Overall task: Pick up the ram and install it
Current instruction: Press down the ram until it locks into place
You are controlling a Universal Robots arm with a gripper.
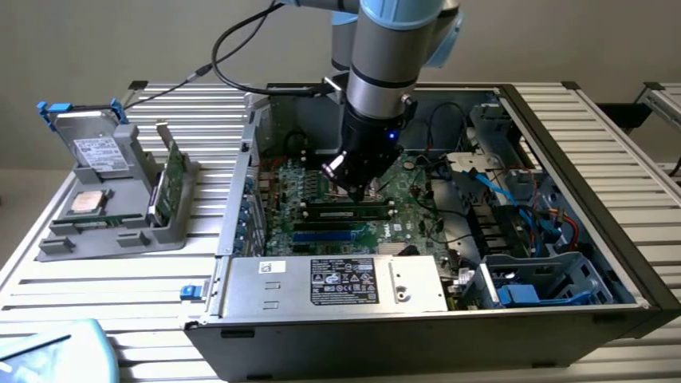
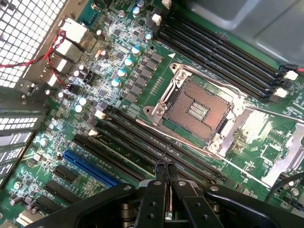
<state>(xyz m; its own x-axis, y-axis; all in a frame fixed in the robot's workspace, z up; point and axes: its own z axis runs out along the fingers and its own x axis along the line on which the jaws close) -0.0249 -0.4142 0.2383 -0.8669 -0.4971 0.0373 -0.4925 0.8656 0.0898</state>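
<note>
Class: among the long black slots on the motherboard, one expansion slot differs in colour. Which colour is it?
Blue: the long blue plastic expansion slot shows best in the wrist view.

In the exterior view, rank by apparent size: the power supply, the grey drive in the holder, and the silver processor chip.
1. Power supply, largest.
2. Grey drive.
3. Silver processor chip, smallest.
The power supply sits somewhat nearer the camera, but the order looks safe.

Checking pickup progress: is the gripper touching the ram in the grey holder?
Apart. The exterior view shows the gripper inside the computer case, the ram standing in its holder outside it.
</note>
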